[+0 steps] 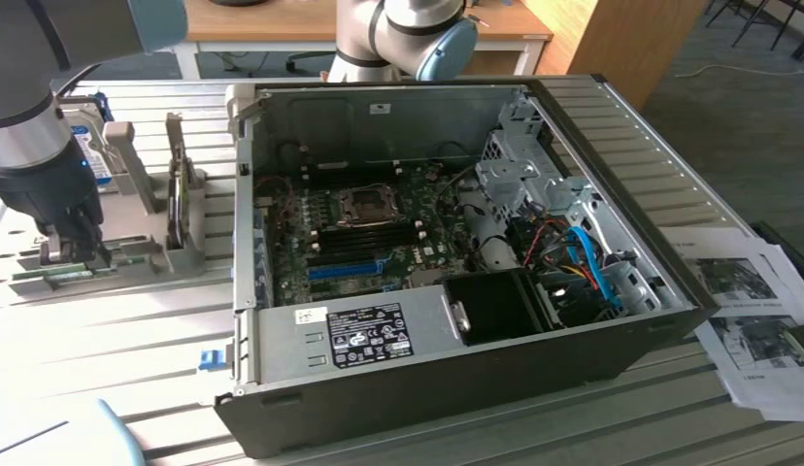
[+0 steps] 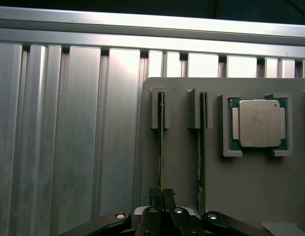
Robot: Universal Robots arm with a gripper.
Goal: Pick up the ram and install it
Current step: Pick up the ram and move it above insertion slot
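Note:
The ram (image 2: 161, 147) is a thin green stick standing on edge in a slot of a grey holder (image 2: 241, 187). My gripper (image 2: 161, 194) is shut on its middle, with one fingertip pressed to each side. A second green stick (image 2: 200, 162) stands in the neighbouring slot. In the exterior view my gripper (image 1: 76, 254) is down on the holder (image 1: 133, 258) at the exterior view's left, beside the open computer case (image 1: 441, 408). The black memory slots (image 1: 376, 234) lie on the motherboard inside the case.
A square silver processor chip (image 2: 259, 123) sits in the holder beside the sticks. A blue long slot (image 1: 344, 269) lies near the black ones. Upright grey brackets (image 1: 182, 194) stand between holder and case. Printed papers (image 1: 752, 311) lie at the exterior view's right on the ribbed metal table (image 2: 69, 147).

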